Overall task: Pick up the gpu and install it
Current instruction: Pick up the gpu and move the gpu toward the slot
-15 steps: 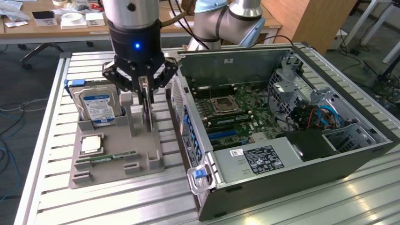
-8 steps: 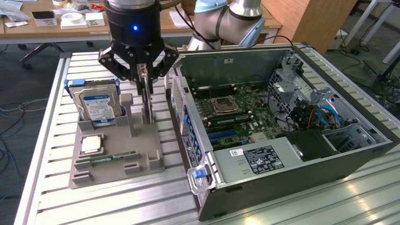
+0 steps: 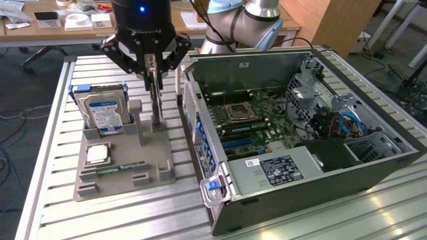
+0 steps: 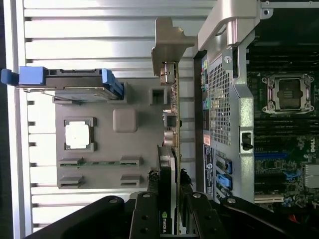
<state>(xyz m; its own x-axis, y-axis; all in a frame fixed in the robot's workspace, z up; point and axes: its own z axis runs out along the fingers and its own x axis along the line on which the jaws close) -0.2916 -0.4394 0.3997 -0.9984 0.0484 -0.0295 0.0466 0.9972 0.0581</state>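
We are in the pick-up step. The tool [image 3: 155,67] hangs over the grey fixture tray [image 3: 127,187], and its two fingers [image 4: 145,209] are pressed against either face of the gpu [image 3: 157,100], so we read it as clamped on the card. The gpu stands on edge in its holder at the side of the tray nearest the open computer case [image 3: 373,170], with its silver bracket end away from the tool in the wrist view. We cannot tell whether its lower edge has left the holder.

In our judgement, freeing the card calls for a straight pull up out of the holder with the grip kept firm. The card is thin and tall and would tip easily. The case wall just beside it leaves little room to that side.

Counted, we have:
- one gpu
- one hard drive [image 3: 103,110] in a blue caddy, upright on the tray
- one processor [image 3: 98,154] lying flat in its recess
- one RAM stick [image 3: 120,167]
- one tray
- one case, lying open on the slatted aluminium worktop [image 3: 100,220]
- one tool
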